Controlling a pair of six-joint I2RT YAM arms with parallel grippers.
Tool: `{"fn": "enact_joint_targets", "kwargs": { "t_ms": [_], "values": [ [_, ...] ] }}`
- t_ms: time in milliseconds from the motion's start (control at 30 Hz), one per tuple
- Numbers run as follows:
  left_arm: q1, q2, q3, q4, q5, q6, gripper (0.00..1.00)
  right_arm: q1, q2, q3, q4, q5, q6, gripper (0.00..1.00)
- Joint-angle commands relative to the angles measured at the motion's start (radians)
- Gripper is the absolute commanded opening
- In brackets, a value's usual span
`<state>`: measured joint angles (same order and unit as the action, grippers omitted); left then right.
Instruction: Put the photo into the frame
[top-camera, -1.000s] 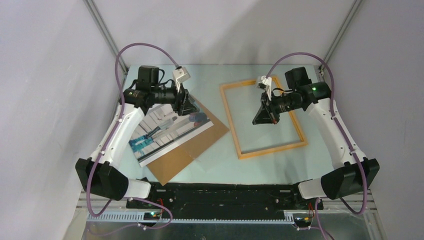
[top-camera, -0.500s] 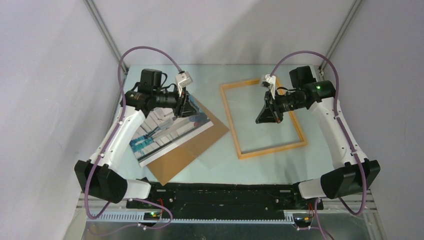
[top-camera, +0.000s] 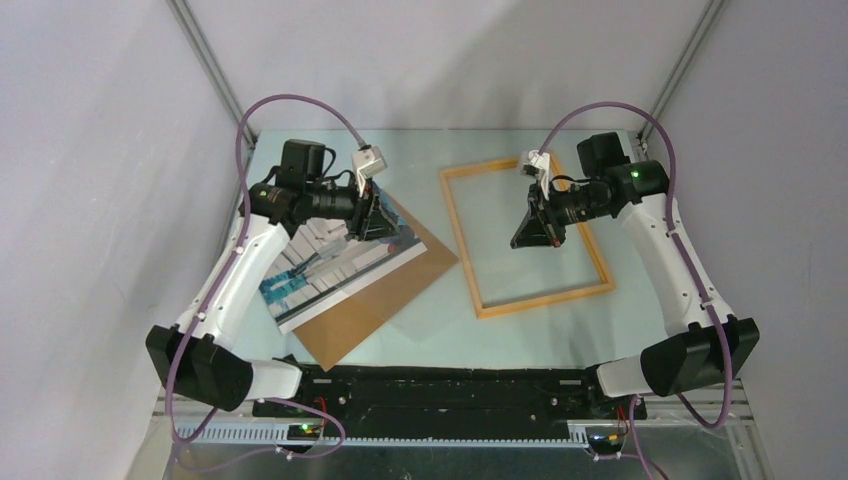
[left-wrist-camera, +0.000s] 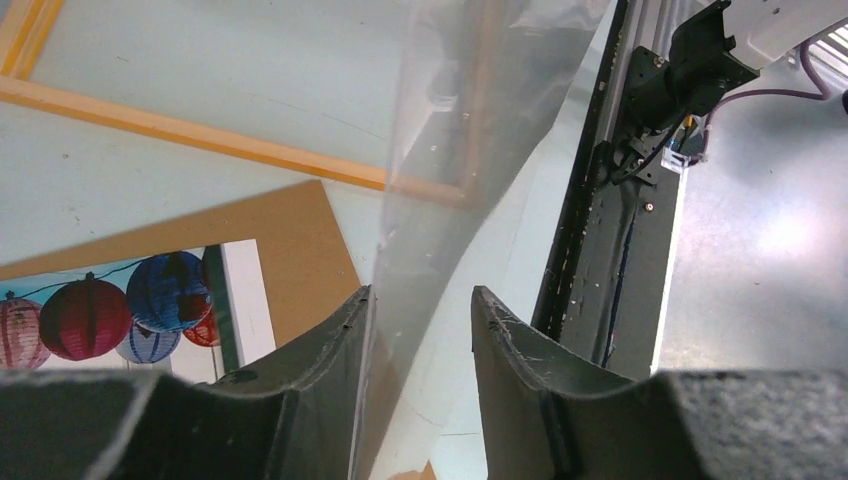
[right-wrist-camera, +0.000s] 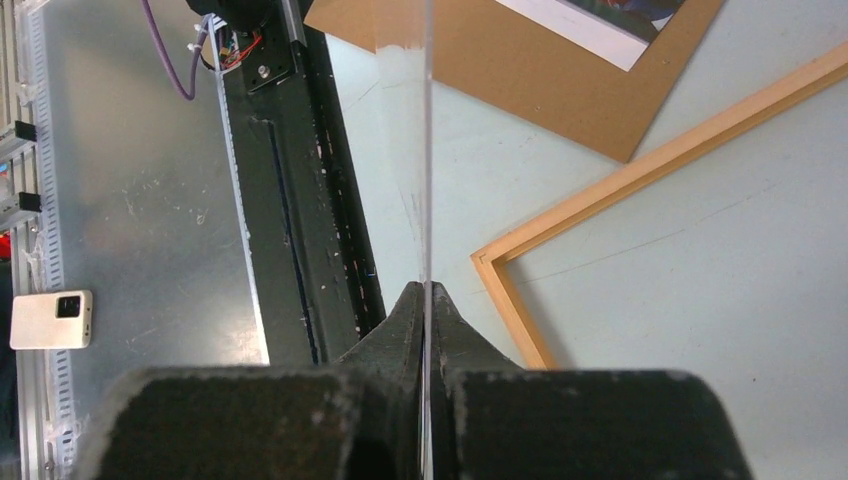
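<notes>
The photo (top-camera: 335, 265) lies face up on a brown backing board (top-camera: 395, 285) at the left. The orange-yellow frame (top-camera: 545, 298) lies flat at the right, with bare table inside it. My right gripper (top-camera: 528, 230) hovers over the frame and is shut on a clear sheet (right-wrist-camera: 427, 150), seen edge-on in the right wrist view. My left gripper (top-camera: 378, 220) hovers over the photo's far corner. Its jaws are open, and the clear sheet (left-wrist-camera: 470, 100) passes between them against the left finger (left-wrist-camera: 330, 345). The left wrist view also shows the photo (left-wrist-camera: 120, 310) and the frame (left-wrist-camera: 200, 135).
The black base rail (top-camera: 440, 385) runs along the near table edge. A white phone-like object (right-wrist-camera: 45, 318) lies on the metal shelf beyond it. Grey walls close in the back and sides. The backing board (right-wrist-camera: 520, 60) reaches close to the frame's near corner (right-wrist-camera: 490, 262).
My left gripper has shifted slightly toward the near table edge over the photo's far corner. My right gripper has barely moved and still holds the clear sheet. Photo, board and frame have not moved.
</notes>
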<state>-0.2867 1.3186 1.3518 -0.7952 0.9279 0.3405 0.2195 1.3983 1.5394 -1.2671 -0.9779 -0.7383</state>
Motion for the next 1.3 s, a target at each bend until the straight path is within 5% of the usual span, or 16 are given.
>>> {"fn": "enact_joint_targets", "kwargs": {
  "t_ms": [0,367,600,700,933,1033,1167,1267],
  "values": [
    [-0.011,-0.021,0.062,-0.001,0.013,-0.008,0.45,0.004,-0.006,0.032,-0.014,-0.037,-0.029,0.0],
    [-0.015,-0.032,0.077,-0.016,0.003,-0.009,0.35,0.0,-0.032,0.004,-0.019,-0.032,-0.036,0.0],
    [-0.029,-0.052,0.064,-0.029,0.001,-0.014,0.01,-0.004,-0.037,0.003,0.0,-0.019,-0.008,0.0],
    [-0.032,-0.08,0.052,-0.029,0.004,-0.026,0.0,-0.007,-0.034,0.004,0.023,-0.007,0.032,0.02],
    [-0.036,-0.129,0.02,-0.029,0.023,-0.086,0.0,-0.028,-0.02,-0.008,0.111,0.015,0.145,0.4],
    [-0.035,-0.141,0.015,-0.03,0.01,-0.105,0.0,-0.043,-0.008,-0.007,0.134,0.02,0.19,0.7],
    [-0.035,-0.148,0.018,-0.03,-0.026,-0.139,0.0,-0.07,-0.003,-0.004,0.162,0.033,0.242,0.95],
    [-0.035,-0.14,0.026,-0.03,-0.051,-0.169,0.0,-0.098,-0.014,-0.016,0.201,0.059,0.295,0.99]
  ]
}}
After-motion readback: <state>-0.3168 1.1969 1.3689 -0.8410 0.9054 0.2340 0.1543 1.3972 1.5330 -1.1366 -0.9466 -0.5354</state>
